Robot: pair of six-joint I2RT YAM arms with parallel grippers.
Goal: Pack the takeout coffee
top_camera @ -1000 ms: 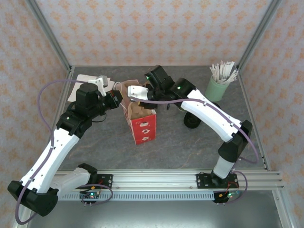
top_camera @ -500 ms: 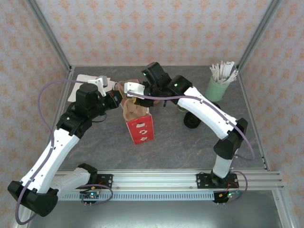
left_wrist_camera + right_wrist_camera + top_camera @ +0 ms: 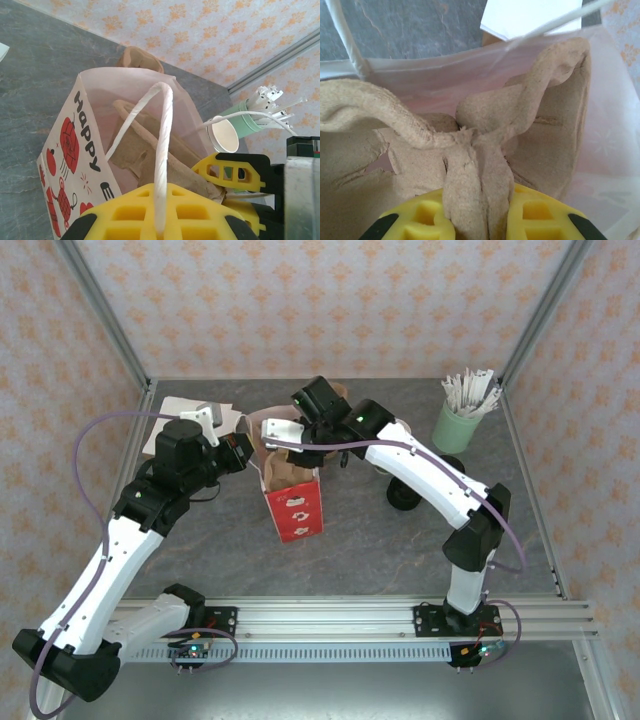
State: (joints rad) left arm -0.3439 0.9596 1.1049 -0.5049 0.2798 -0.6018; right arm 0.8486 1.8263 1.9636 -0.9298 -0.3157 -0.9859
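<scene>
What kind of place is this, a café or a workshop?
Probably a robot test booth staged as a coffee counter: a left arm and right arm bolted to a metal rail, patterned wall panels in aluminium framing, and a printed paper bag and mint cup of sticks.

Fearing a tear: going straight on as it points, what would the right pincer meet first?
Probably the paper bag's inner wall, behind the pulp carrier the right pincer clamps; depth unclear.

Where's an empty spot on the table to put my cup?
The bare table in front, between the paper bag, the right arm and the metal rail, is widest. Another patch lies between the bag and the left arm. It's crowded around the bag's mouth and by the mint cup.
</scene>
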